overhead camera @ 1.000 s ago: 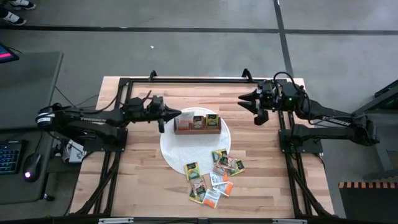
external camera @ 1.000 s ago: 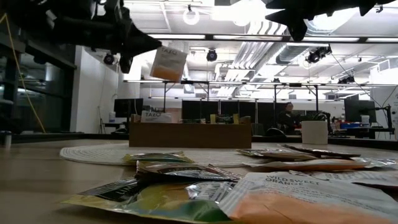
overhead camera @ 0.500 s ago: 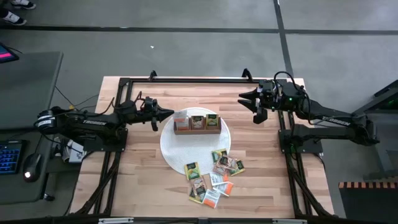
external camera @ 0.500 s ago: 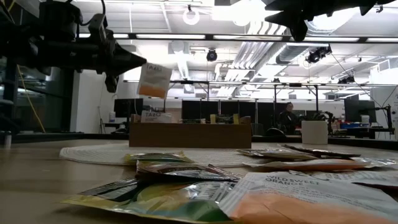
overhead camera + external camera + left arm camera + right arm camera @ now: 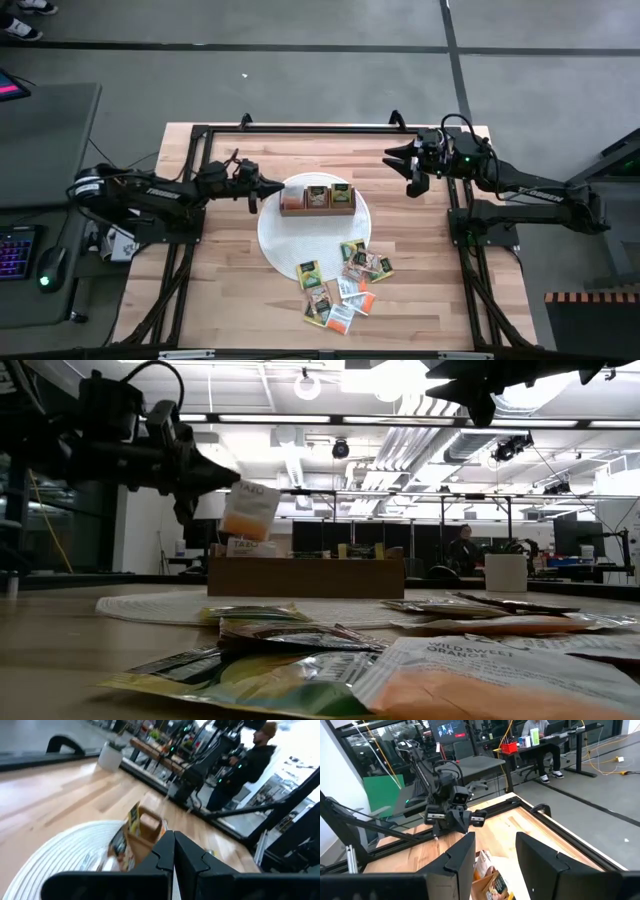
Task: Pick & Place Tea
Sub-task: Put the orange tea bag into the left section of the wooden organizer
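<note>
My left pincer is pressed tight on one tea packet, a white and orange one that hangs in the air from its top edge, tilted. From above, this pincer sits just beside the left end of the wooden box, over the rim of the round white mat. The box stands on that mat with packets upright in its compartments. The remaining tea packets lie in a loose overlapping pile on the counter, near the mat's front edge and partly on it. My right pincer hovers well off to the right of the box, fingers spread with nothing between them. In my left wrist view, a person stands beyond the counter.
</note>
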Robot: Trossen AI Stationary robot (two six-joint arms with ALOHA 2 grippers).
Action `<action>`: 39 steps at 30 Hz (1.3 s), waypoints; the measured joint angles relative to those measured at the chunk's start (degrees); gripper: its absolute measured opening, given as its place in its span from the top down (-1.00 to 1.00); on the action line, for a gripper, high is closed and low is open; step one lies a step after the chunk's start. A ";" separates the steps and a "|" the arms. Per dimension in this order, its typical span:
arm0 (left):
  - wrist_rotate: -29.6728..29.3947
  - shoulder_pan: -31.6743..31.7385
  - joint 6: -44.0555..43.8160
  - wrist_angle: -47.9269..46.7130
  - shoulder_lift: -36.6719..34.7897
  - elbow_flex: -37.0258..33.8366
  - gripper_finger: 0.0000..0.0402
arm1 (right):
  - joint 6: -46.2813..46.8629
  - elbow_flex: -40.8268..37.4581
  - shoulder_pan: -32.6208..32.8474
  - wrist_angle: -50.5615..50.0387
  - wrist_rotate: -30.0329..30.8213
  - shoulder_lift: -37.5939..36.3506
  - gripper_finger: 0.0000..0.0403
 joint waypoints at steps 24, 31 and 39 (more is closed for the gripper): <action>0.85 0.00 -0.46 3.82 15.73 2.91 1.00 | 0.50 0.00 0.02 -0.02 -0.21 0.00 0.32; -3.51 0.00 -1.52 0.37 16.82 2.89 1.00 | 0.50 0.00 0.02 -0.02 -0.39 0.00 0.32; -4.99 0.00 -3.01 -1.03 16.82 2.89 1.00 | 0.39 0.00 0.01 -0.04 -0.35 0.00 0.32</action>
